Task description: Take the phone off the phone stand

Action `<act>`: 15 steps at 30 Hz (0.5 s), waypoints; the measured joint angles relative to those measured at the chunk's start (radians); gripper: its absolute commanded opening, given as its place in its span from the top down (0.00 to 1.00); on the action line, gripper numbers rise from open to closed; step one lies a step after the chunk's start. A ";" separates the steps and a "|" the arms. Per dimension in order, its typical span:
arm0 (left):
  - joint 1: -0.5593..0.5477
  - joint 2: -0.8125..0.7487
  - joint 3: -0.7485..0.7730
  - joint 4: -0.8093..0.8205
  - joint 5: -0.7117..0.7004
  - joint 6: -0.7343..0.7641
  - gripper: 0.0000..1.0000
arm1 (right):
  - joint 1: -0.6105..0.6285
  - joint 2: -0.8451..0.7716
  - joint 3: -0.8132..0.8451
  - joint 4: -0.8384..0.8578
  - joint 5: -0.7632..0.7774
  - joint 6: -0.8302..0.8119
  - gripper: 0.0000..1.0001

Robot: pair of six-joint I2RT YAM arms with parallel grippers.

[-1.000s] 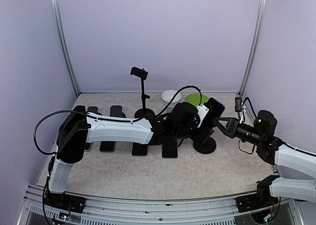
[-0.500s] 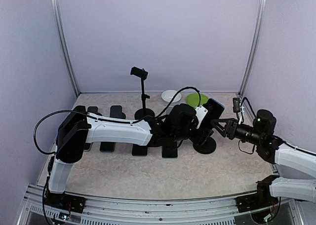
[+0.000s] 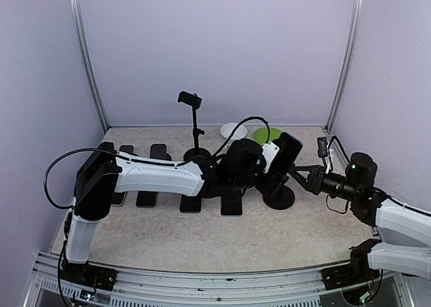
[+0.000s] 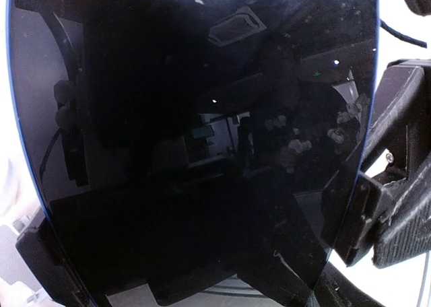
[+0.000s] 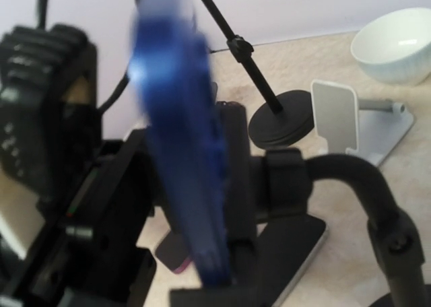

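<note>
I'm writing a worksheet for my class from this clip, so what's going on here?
The left gripper is closed on both edges of the phone, which sits in the phone stand. The right gripper hovers close by the stand's other side; whether it grips is unclear. The phone is not yet out.

The blue-edged phone [image 5: 178,139] stood blurred and edge-on against the black phone stand [image 5: 237,179]. Behind, on the beige worktop [image 5: 316,64], were a round-based pole stand [image 5: 283,122], a silver stand [image 5: 335,115] and a white bowl [image 5: 397,44].
</note>
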State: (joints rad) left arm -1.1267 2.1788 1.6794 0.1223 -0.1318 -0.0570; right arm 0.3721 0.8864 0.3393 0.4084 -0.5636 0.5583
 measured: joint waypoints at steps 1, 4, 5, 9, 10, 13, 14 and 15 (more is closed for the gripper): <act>0.002 -0.003 -0.005 0.005 0.008 -0.001 0.61 | 0.000 -0.006 0.000 -0.008 0.001 -0.010 0.84; 0.002 -0.006 -0.013 0.010 0.020 -0.002 0.63 | 0.000 -0.021 0.002 -0.034 0.006 -0.034 0.80; 0.003 -0.006 -0.013 0.011 0.022 -0.002 0.63 | 0.000 -0.022 0.005 -0.042 0.008 -0.039 0.72; 0.004 -0.006 -0.014 0.011 0.031 -0.002 0.63 | 0.000 -0.017 0.007 -0.047 0.007 -0.047 0.54; 0.005 -0.006 -0.014 0.012 0.031 -0.002 0.64 | 0.000 -0.011 0.008 -0.044 0.006 -0.046 0.54; 0.009 -0.006 -0.014 0.013 0.033 -0.002 0.64 | 0.000 0.015 0.008 -0.035 0.005 -0.041 0.57; 0.010 -0.006 -0.014 0.013 0.035 -0.002 0.64 | 0.000 0.027 0.008 -0.029 0.003 -0.041 0.58; 0.010 -0.006 -0.014 0.014 0.035 -0.001 0.64 | 0.000 0.040 0.009 -0.023 -0.001 -0.039 0.59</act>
State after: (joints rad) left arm -1.1168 2.1723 1.6657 0.1360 -0.0967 -0.0582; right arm 0.3721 0.9268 0.3485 0.3855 -0.5648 0.5194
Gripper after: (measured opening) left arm 0.719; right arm 0.434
